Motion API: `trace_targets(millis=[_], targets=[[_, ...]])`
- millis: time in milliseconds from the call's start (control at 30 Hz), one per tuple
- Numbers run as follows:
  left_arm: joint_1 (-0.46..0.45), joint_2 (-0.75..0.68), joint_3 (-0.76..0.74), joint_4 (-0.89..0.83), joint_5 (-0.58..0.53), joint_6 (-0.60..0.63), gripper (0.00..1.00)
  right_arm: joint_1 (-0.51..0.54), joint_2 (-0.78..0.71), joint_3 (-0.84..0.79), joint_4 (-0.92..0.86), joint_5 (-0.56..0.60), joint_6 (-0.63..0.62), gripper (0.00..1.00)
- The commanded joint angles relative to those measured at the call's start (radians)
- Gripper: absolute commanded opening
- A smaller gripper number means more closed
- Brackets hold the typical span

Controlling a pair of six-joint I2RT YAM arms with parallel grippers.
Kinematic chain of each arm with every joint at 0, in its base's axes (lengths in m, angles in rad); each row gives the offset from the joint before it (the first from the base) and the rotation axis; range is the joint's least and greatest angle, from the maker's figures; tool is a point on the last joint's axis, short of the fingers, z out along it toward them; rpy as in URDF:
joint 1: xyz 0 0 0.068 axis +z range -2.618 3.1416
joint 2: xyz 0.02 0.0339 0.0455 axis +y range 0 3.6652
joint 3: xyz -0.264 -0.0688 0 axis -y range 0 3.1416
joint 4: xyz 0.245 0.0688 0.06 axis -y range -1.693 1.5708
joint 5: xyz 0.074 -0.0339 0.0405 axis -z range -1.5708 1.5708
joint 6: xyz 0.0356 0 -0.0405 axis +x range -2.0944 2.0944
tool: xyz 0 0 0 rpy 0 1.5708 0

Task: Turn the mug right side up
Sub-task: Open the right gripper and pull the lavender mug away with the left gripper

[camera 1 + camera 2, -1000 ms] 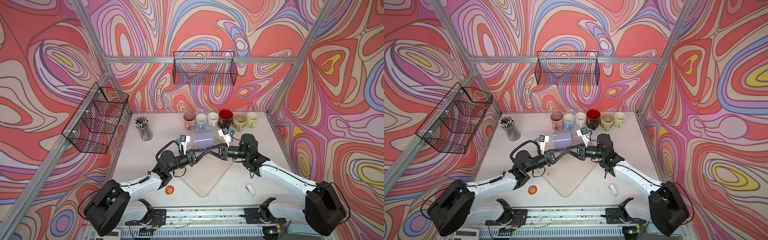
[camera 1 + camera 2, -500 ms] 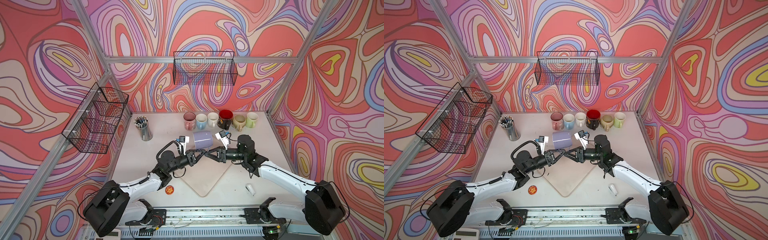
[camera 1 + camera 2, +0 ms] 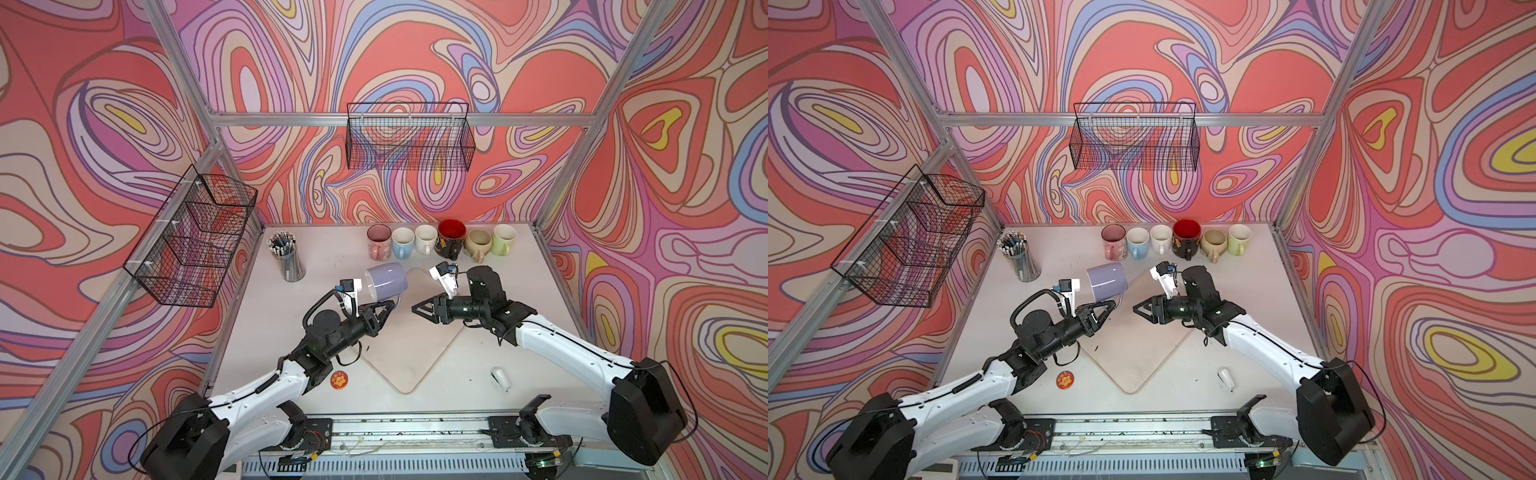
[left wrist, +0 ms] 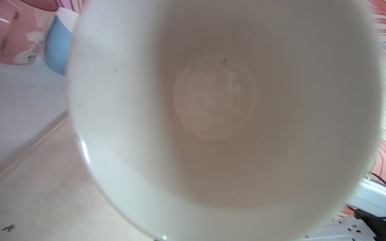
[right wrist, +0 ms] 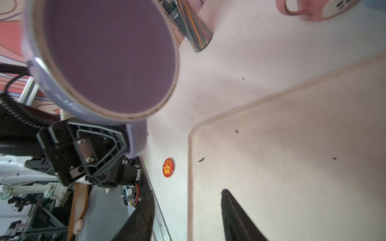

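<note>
The left gripper (image 3: 387,308) clamps the handle of the lilac mug (image 3: 386,282), holding it tipped on its side above the far corner of the mat (image 3: 415,357), mid-table. The right gripper (image 3: 417,309), jaws parted and empty, hangs just right of it.

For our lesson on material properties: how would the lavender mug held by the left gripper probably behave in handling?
The lavender mug looks glazed ceramic: probably rigid, fragile if dropped. Held only by its handle in the left gripper, it may swing. Its glossy side looks slippery.
</note>
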Motion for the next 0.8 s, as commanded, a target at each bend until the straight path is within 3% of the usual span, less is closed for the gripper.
trace_targets(millis=[0,233,367,533,767], targets=[[0.006,-0.086,0.006,-0.045,-0.1,0.056,0.0,0.001,0.009,0.038,-0.127,0.146,-0.041,0.53],[0.009,-0.219,0.103,-0.446,-0.236,0.137,0.0,0.002,-0.053,0.045,-0.193,0.258,-0.068,0.61],[0.009,-0.24,0.242,-0.702,-0.301,0.233,0.0,0.002,-0.1,0.033,-0.231,0.317,-0.077,0.69],[0.009,-0.174,0.467,-1.045,-0.441,0.352,0.0,0.001,-0.156,0.009,-0.258,0.358,-0.069,0.73],[0.015,0.046,0.741,-1.341,-0.535,0.479,0.0,0.003,-0.196,-0.006,-0.241,0.407,-0.056,0.74]])
